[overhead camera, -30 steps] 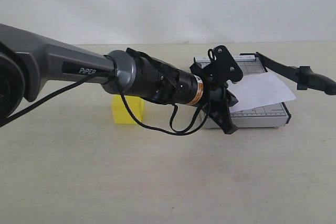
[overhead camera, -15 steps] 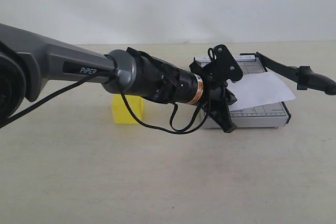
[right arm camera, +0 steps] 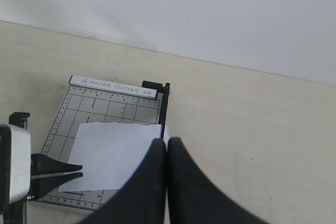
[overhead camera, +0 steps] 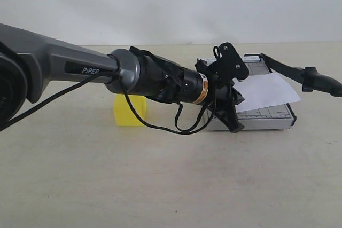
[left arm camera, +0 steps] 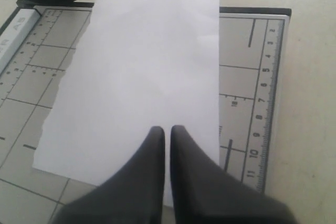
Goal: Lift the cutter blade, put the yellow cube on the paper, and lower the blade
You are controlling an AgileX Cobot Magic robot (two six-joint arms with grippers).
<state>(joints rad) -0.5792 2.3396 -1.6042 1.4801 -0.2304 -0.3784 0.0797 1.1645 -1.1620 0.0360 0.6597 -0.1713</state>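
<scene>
The yellow cube [overhead camera: 128, 115] sits on the table behind my left forearm, left of the grey trimmer board [overhead camera: 267, 117]. The white paper [overhead camera: 267, 90] lies on the board and overhangs its right edge. The cutter blade [overhead camera: 288, 69] stands raised, its thick handle [overhead camera: 323, 83] out to the right. My left gripper [overhead camera: 239, 99] hovers shut and empty at the board's left edge, its fingertips over the paper [left arm camera: 142, 77] in the left wrist view. My right gripper [right arm camera: 167, 140] is shut, and the blade [right arm camera: 164, 111] runs edge-on toward its tips; contact cannot be told.
The beige table top [overhead camera: 160, 185] spreads in front of the board, and a white wall rises behind it. A loose black cable [overhead camera: 160, 127] hangs under my left wrist, close to the cube and the board's left end.
My left gripper has crept slightly to the right, further over the board's left edge. The cube, paper and raised blade have not moved.
</scene>
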